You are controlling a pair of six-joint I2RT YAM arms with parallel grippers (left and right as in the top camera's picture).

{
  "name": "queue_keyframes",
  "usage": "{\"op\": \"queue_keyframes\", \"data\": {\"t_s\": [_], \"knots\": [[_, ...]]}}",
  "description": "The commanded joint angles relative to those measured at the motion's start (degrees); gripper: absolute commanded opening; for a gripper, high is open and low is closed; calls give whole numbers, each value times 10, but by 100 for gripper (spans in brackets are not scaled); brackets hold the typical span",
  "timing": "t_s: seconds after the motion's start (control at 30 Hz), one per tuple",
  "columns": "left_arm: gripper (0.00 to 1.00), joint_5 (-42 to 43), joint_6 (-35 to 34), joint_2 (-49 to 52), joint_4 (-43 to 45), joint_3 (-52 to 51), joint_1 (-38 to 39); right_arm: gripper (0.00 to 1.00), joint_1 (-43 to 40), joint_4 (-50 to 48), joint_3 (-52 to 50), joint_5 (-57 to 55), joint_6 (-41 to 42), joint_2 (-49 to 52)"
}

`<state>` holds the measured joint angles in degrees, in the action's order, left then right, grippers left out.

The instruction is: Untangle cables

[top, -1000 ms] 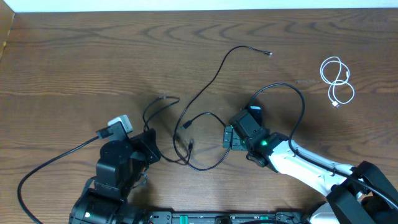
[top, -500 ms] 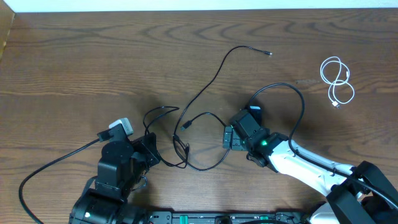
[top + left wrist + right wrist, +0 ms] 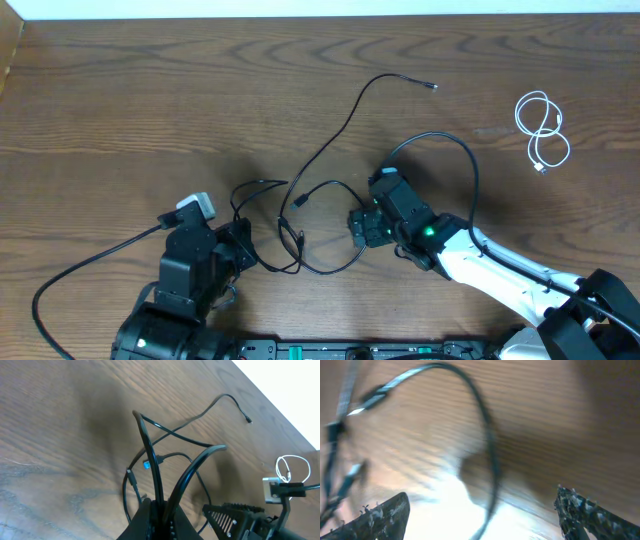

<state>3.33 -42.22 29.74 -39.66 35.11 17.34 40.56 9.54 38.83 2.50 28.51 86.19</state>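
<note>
- Left gripper [image 3: 243, 244] [image 3: 159, 514]: jaws closed tight on two strands of the black cables [image 3: 300, 215] [image 3: 150, 455]. The strands rise from between its fingers, lean apart, and one crosses another strand just ahead of the tips.
- Blue-tipped plug [image 3: 147, 465]: just ahead of the left gripper, beside the pinched strands and inside the tangle.
- Right gripper [image 3: 362, 226] [image 3: 482, 510]: jaws stand wide, with one finger at each lower corner of the right wrist view. One black strand [image 3: 485, 425] curves through the gap between them. That view is blurred, so whether the strand touches either finger cannot be told.
- Main tangle of black cables: lies on the table [image 3: 150, 100] between the two grippers. It is gripped on the left gripper's side and near the open tips on the right gripper's side.
- Long black strand: runs out of the tangle and away beyond both grippers, ending in a small plug end [image 3: 433, 87] [image 3: 248, 420] that lies free on the wood.
- White cable [image 3: 541, 128] [image 3: 290, 467]: farthest item. It lies in loose loops well apart from the black cables, far out past the right gripper on that arm's outer side.
</note>
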Motion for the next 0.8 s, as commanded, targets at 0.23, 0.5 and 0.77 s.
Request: {"op": "queue_keyframes", "data": {"t_s": [0.23,0.5,0.77], "knots": [[7,1,-6,61,0,13,-3,99,44,-84,5,241,-201,-9],[7,1,-68,120,1,13,-3,99,45,-96,5,338,-282,-9],[7,119,-150,183,33,13,-3,99,45,-107,5,442,-344,-9]]}}
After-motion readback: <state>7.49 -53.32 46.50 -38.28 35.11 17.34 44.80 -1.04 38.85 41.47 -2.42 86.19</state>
